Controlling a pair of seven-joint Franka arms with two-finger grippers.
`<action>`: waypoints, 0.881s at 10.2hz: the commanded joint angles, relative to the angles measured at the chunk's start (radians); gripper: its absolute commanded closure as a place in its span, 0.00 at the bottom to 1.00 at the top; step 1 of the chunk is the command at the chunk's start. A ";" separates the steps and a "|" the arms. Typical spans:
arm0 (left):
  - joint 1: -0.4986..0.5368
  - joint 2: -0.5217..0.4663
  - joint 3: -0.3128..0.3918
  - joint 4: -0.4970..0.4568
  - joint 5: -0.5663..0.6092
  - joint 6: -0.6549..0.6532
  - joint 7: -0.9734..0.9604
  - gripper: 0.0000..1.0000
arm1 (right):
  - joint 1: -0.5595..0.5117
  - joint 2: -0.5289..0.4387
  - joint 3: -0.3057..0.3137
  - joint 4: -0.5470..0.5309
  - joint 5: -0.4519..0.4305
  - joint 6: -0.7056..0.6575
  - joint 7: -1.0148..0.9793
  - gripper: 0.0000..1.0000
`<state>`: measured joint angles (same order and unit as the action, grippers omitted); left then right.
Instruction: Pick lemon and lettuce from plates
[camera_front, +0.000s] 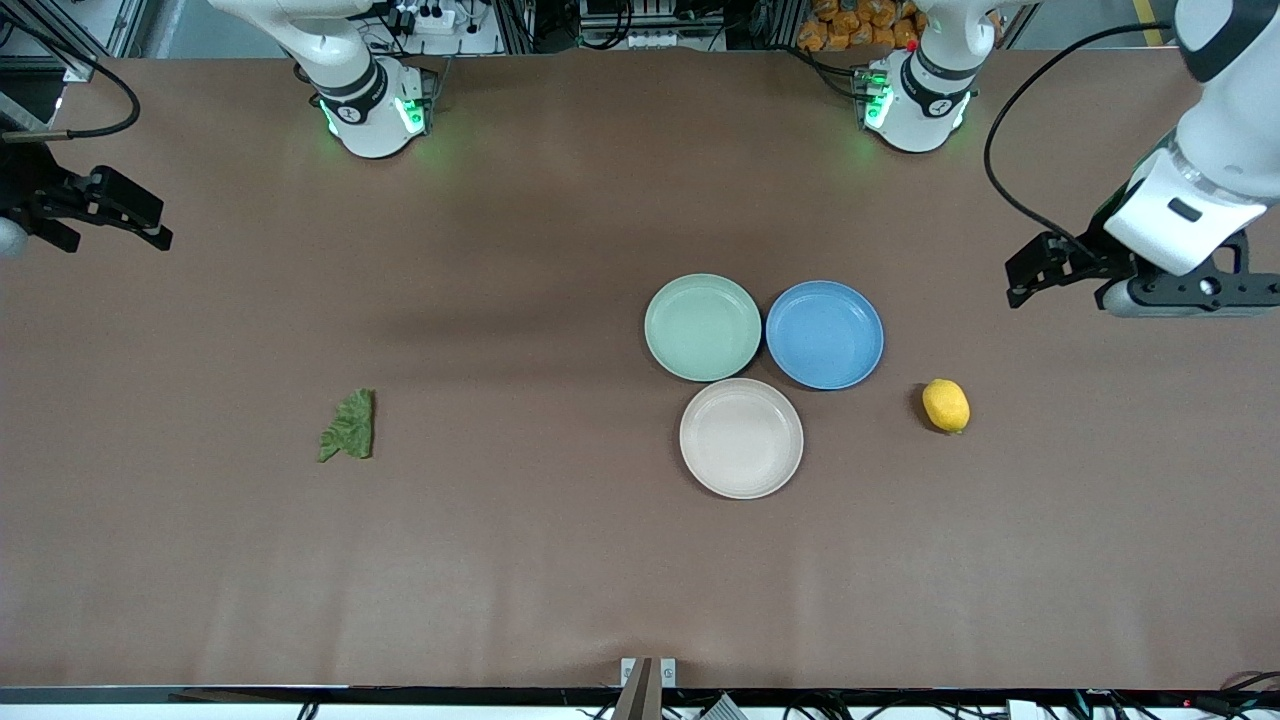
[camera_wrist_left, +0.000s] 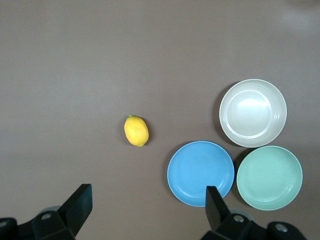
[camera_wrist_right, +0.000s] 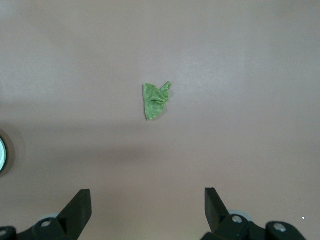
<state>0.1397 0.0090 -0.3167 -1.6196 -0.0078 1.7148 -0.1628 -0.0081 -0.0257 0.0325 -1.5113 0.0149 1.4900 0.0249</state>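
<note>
Three round plates sat clustered near the middle of a brown table (camera_front: 500, 560): a mint green plate (camera_front: 703, 327), a blue plate (camera_front: 824, 334) touching it on the side toward the left arm's end, and a beige-pink plate (camera_front: 741, 438) nearer the front camera, touching the green one. All three were empty. The lemon (camera_front: 945, 405) lay on the bare table near the blue plate, toward the left arm's end. The lettuce (camera_front: 349, 426) lay flat on the table, well apart from the plates, toward the right arm's end. The left gripper (camera_front: 1035, 270) hung in the air over the left arm's end of the table, its jaws spread wide and holding nothing. The right gripper (camera_front: 130, 215) hung over the right arm's end of the table, its jaws likewise spread wide and empty.
</note>
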 joint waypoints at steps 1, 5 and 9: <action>0.001 -0.007 -0.002 0.023 -0.014 -0.038 -0.011 0.00 | -0.003 -0.017 0.001 -0.007 0.011 0.009 0.013 0.00; 0.003 -0.021 0.001 0.027 -0.012 -0.050 -0.004 0.00 | -0.003 -0.019 0.004 -0.006 0.011 0.015 0.015 0.00; 0.003 -0.023 0.001 0.027 -0.011 -0.050 -0.003 0.00 | -0.004 -0.019 0.004 -0.003 0.011 0.024 0.015 0.00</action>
<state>0.1398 -0.0015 -0.3167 -1.5984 -0.0078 1.6873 -0.1628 -0.0081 -0.0262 0.0325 -1.5098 0.0152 1.5125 0.0260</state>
